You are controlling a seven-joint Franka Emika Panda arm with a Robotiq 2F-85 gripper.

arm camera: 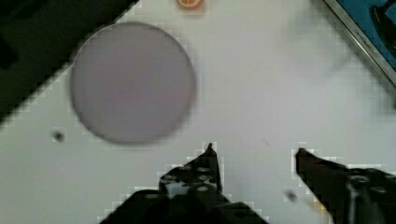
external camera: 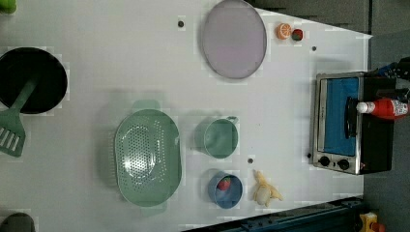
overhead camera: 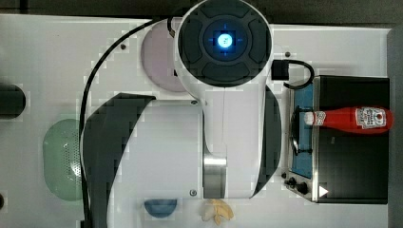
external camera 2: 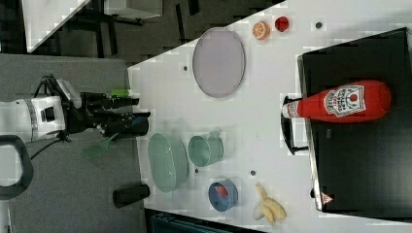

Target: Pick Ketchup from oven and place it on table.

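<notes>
The red squeeze Ketchup bottle [overhead camera: 354,119] lies on its side atop the boxy black toaster oven [overhead camera: 354,178]. The black gripper [arm camera: 254,156] hangs over the white table [arm camera: 261,93] near the round lilac plate [arm camera: 133,84], jaws apart, holding nothing.

The white surface [external camera: 96,72] carries the oven [external camera: 345,123], lilac plate [external camera: 234,38], green colander [external camera: 147,157], green cup [external camera: 220,137], blue bowl [external camera: 226,190], banana [external camera: 265,190] and black pan [external camera: 31,79].
</notes>
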